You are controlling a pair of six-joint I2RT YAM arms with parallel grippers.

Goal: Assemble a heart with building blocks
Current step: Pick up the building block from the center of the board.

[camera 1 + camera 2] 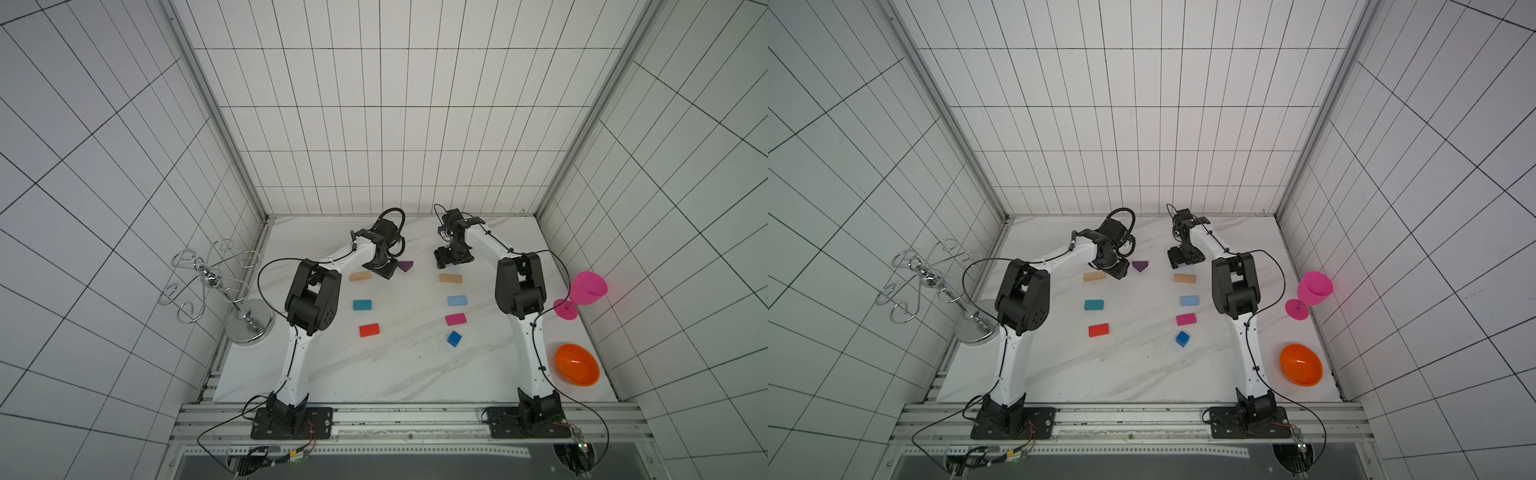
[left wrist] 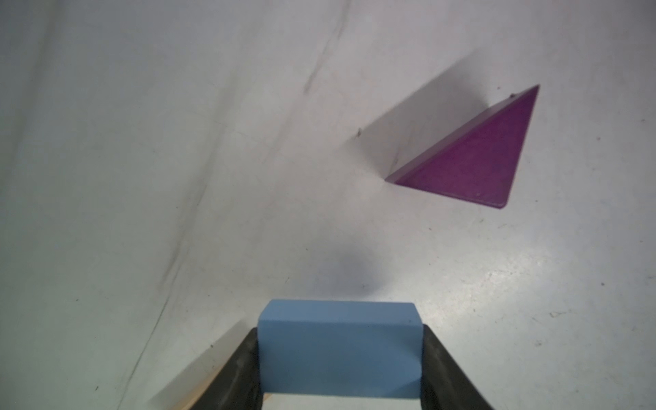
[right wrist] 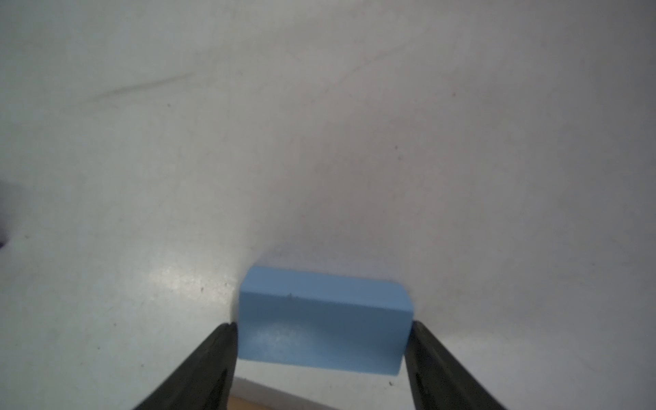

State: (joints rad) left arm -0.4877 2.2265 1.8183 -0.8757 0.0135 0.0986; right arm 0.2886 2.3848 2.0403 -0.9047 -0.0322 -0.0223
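Note:
My left gripper (image 2: 339, 332) is shut on a light blue brick (image 2: 339, 355), both fingers pressed on its ends, close beside the purple wedge (image 2: 475, 156). From above, the left gripper (image 1: 384, 270) hides that brick, between the wedge (image 1: 406, 266) and a tan brick (image 1: 360, 276). My right gripper (image 3: 322, 324) is open, its fingertips just outside the ends of another light blue brick (image 3: 319, 340) lying on the table. In both top views that gripper (image 1: 451, 259) is just behind the second tan brick (image 1: 451, 278).
Teal (image 1: 362, 304) and red (image 1: 369, 330) bricks lie in a left column. A light blue brick (image 1: 457, 300), a pink brick (image 1: 456, 319) and a blue cube (image 1: 454, 338) lie on the right. A pink goblet (image 1: 586, 291), an orange bowl (image 1: 577, 365) and a metal rack (image 1: 212, 282) stand at the sides.

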